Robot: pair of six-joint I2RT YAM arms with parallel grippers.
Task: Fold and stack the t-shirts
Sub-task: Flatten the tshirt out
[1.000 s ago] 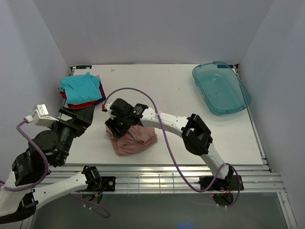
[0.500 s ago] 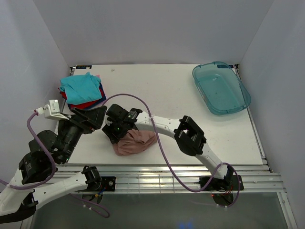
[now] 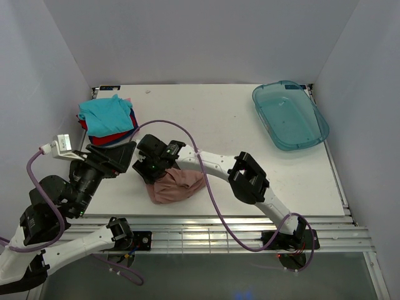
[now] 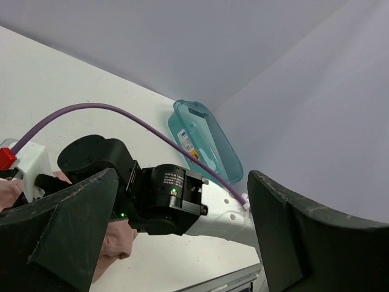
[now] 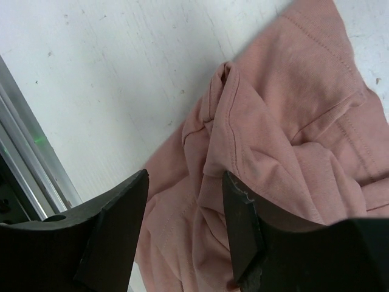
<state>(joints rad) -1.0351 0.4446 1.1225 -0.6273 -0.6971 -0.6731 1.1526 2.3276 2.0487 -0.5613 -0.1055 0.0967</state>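
The dusty-pink t-shirt [image 3: 178,186] lies crumpled near the table's front; it fills the right wrist view [image 5: 285,121]. My right gripper [image 3: 149,170] hangs half open over the shirt's left edge, its jaws [image 5: 182,225] astride a fold of pink cloth and closing on it. My left gripper [image 3: 127,152] is open and empty, held above the table just left of the right wrist; in the left wrist view it [image 4: 176,237] frames the right arm's wrist and a bit of pink cloth [image 4: 115,240]. Folded teal, red and dark-blue shirts [image 3: 106,117] are stacked at the back left.
A translucent blue-green tray [image 3: 289,115] stands at the back right and shows in the left wrist view [image 4: 203,140]. A purple cable [image 3: 187,128] loops over the right arm. The metal rail [image 3: 219,225] runs along the table's front edge.
My right gripper has moved left and down onto the pink shirt's left edge, and the shirt lies flatter. My left gripper has swung toward the right wrist.
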